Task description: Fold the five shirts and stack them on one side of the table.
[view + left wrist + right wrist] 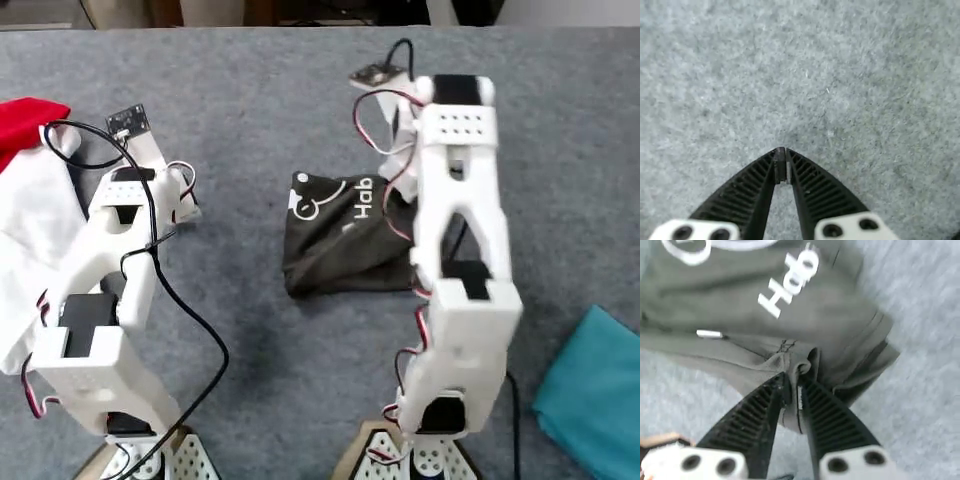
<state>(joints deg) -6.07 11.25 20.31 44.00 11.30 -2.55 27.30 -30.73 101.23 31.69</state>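
Black shirt point(335, 245) lies mid-counter, bunched into a rough rectangle w/ the white print facing up, i.e. partly folded, not neat yet. My right end effector point(792, 390) is all but closed on a pinch of its dark fabric. The pinch is at the edge nearest my right arm, where several layers and a hem meet. I read that grip as taking the edge layers together so the fold can be carried over w/o them sliding apart. Cloth puckers right at the tips, so the hold looks thin and could slip under a hard pull.

My left end effector point(781, 165) is closed tip to tip w/ nothing in it, low over the bare grey counter point(250, 100) and well apart from the black shirt. It's prob. parked there to leave the fold room.

Farther out, a white shirt point(25, 230) is heaped at the left edge w/ a red cloth point(25, 120), prob. another shirt, touching its far end. Both are unfolded. A teal shirt point(595, 390) sits at the right edge near my right base; can't tell its fold state. I judge the task as early, approx. first shirt.
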